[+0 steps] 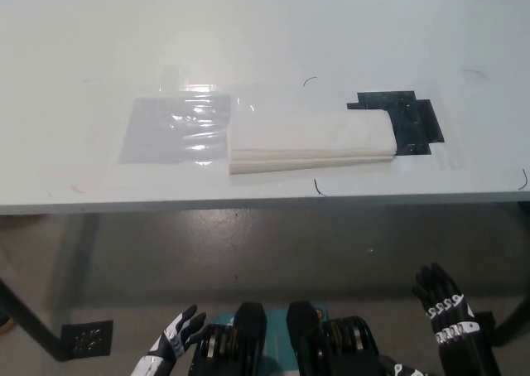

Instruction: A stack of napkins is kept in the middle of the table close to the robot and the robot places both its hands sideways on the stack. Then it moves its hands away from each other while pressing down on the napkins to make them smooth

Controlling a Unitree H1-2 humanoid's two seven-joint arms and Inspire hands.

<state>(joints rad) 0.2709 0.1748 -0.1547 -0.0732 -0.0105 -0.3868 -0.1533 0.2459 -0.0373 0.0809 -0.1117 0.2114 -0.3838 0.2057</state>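
A pale grey floor shows beneath the near edge of the white table (265, 28), and both hands hang over it, roughly level with and clear of the tabletop. The white left hand (175, 340) sits at the bottom left, fingers spread and holding nothing; the black right hand (445, 313) sits at the bottom right, fingers close together and empty. The table's near edge runs between the hands and the napkin stack (310, 141), which lies close to that edge, near the middle. A clear plastic sheet (176, 127) touches the stack's left end; black tape (406, 120) marks the table at its right end. The stack is white, flat, its layered edge facing the robot.
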